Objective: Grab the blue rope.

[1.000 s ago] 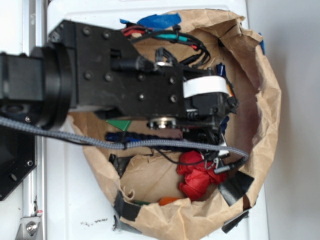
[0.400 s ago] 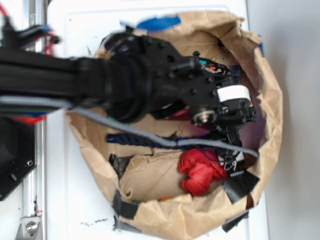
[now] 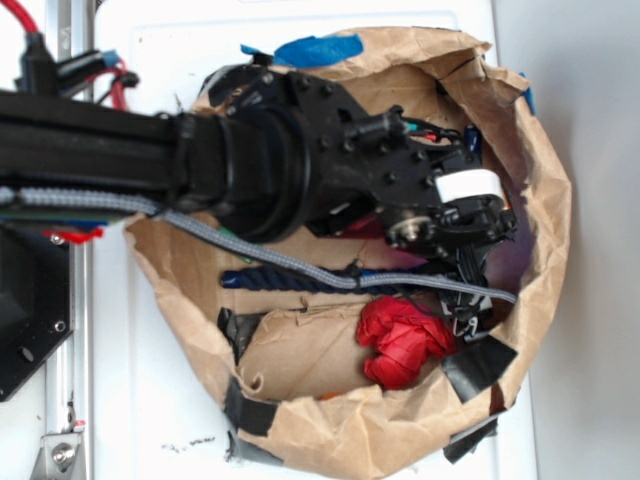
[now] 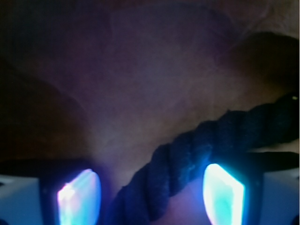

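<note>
**Tool over the rope, fingers apart**

My tool [image 4: 150,192] sat low inside the brown paper bag [image 3: 540,130], at the right of the exterior frame. In the wrist view both fingertips [image 4: 78,197] glowed blue at the bottom corners, set well apart, with the blue rope [image 4: 187,164] running diagonally between them, from bottom centre up to the right edge. Not gripped; I could not tell whether either fingertip touched it. In the exterior view the rope [image 3: 270,279] lay across the bag floor, centre-left, passing under the grey cable [image 3: 250,250]. A red cloth [image 3: 400,340] lay below it, lower right. Blue tape [image 3: 320,48] marked the bag's top rim on the white tabletop [image 3: 150,400].
</note>
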Motion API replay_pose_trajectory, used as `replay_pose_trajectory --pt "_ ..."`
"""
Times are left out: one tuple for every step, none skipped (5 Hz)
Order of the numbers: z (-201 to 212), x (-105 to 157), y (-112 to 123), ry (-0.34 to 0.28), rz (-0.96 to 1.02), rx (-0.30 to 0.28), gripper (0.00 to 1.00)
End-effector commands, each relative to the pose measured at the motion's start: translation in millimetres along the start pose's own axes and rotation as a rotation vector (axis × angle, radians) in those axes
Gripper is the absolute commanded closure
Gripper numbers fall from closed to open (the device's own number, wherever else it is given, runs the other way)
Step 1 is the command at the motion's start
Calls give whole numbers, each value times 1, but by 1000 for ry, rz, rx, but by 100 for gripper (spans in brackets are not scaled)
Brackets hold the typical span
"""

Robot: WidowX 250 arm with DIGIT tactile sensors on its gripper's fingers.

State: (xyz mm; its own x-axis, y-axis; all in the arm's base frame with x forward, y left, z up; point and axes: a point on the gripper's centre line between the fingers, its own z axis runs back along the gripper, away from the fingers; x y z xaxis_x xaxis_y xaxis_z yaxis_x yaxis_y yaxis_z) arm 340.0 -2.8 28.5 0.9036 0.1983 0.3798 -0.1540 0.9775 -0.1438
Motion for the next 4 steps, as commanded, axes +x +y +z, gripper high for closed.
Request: replay_pose_trajectory --pt "10 -3 -2 -26 2 41 100" --pt "10 -7 -2 -36 0 62 100" --pt "11 -12 0 -38 2 68 100" --pt "17 -15 0 -32 11 66 100"
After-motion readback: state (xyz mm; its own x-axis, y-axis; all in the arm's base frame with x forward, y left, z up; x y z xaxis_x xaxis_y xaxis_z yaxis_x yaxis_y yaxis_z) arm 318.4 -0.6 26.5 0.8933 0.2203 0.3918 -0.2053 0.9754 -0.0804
